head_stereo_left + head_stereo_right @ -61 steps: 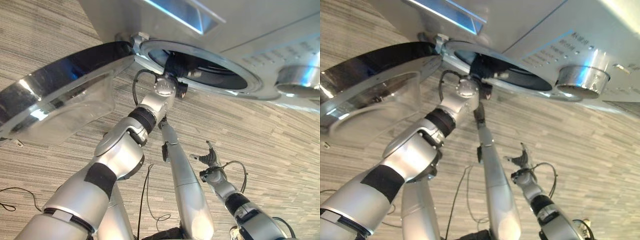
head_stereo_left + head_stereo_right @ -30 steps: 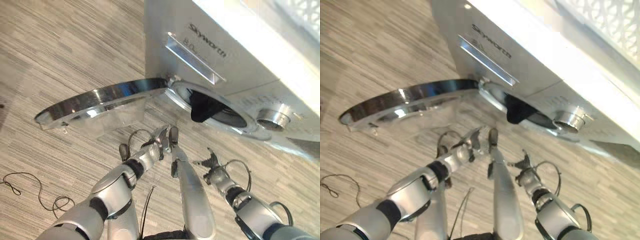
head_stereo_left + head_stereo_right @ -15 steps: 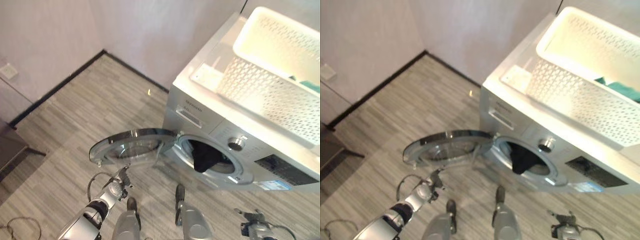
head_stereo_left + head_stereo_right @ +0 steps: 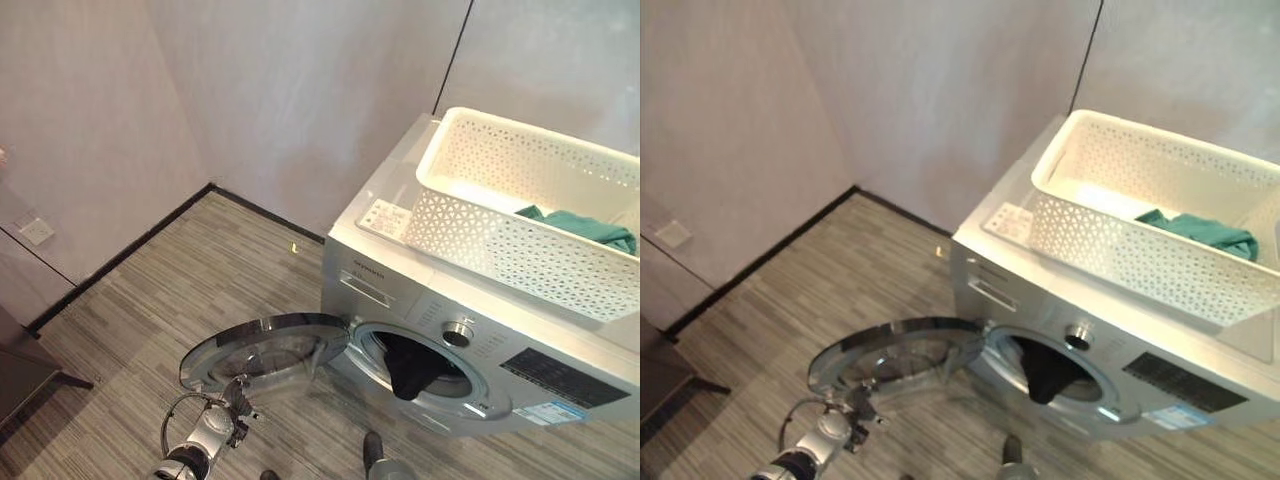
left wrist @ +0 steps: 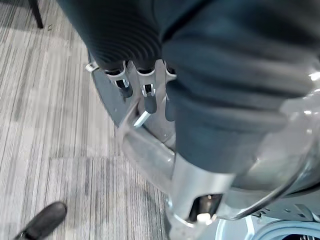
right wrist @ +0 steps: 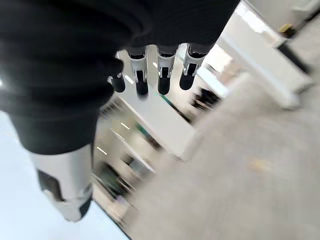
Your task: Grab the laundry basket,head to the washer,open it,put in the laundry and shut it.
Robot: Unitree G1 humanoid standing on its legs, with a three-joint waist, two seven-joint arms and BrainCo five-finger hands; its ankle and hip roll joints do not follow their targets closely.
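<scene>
Perforated white basket (rectangular) tops silver washer.

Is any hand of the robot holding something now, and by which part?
Nothing is held. The left hand is open near the washer door; the right hand is open.

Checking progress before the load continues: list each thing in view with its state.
washer door: swung open
drum opening: dark garment hanging over its lip
laundry basket: on top of the washer, teal cloth inside
left robot hand: open, holding nothing
right robot hand: open, holding nothing
</scene>
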